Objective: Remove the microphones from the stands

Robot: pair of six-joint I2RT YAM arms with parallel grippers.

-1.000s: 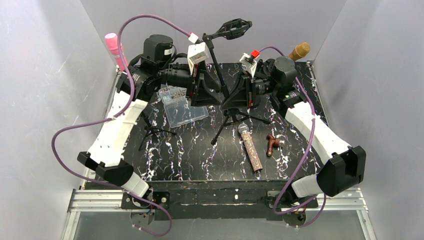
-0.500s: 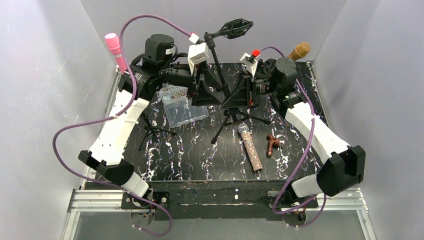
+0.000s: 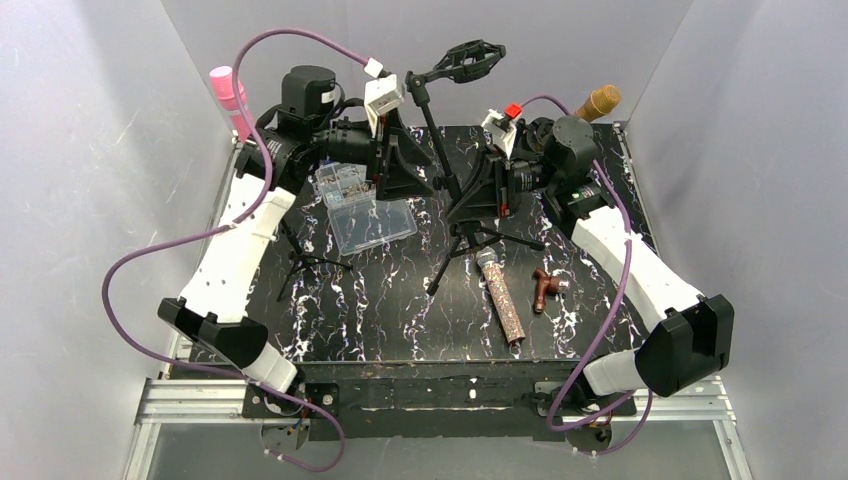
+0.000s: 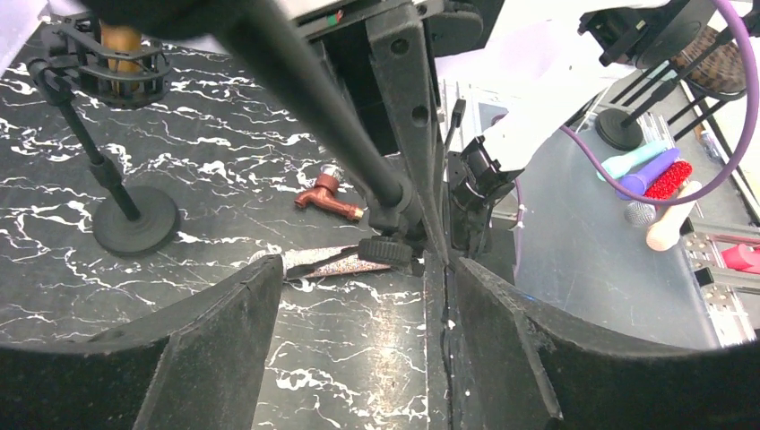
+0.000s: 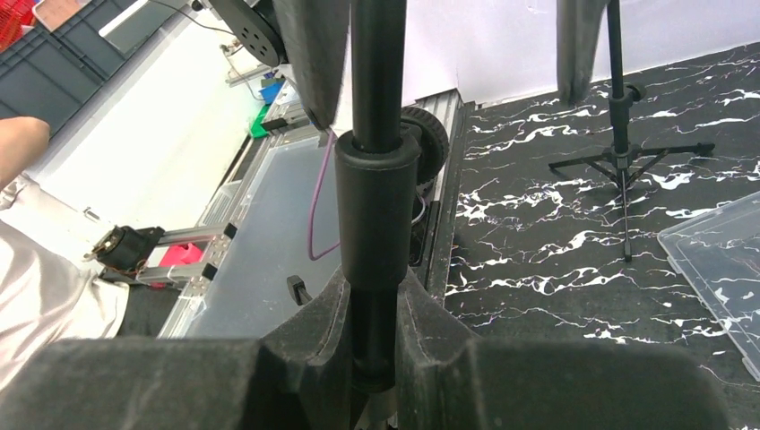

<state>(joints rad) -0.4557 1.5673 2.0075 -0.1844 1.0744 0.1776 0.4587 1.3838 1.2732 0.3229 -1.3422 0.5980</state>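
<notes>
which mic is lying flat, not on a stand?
The glitter-barrelled microphone, flat on the table beside the brown fitting. The pink microphone and the gold microphone sit up on stands at the back corners.

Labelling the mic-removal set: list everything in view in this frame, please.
tripod stand: one, black, table centre; top clip empty
glitter microphone: one, brown with silver head, lying on the stand's near side
gold microphone: one, gold, far right corner
pink microphone: one, pink, far left corner
small tripod: one, black, left side
clear box: one, clear, left of centre
tap fitting: one, brown, beside the glitter microphone
table: one, black marble
left gripper: one, black, open by the stand pole
right gripper: one, black, shut on the stand pole
</notes>
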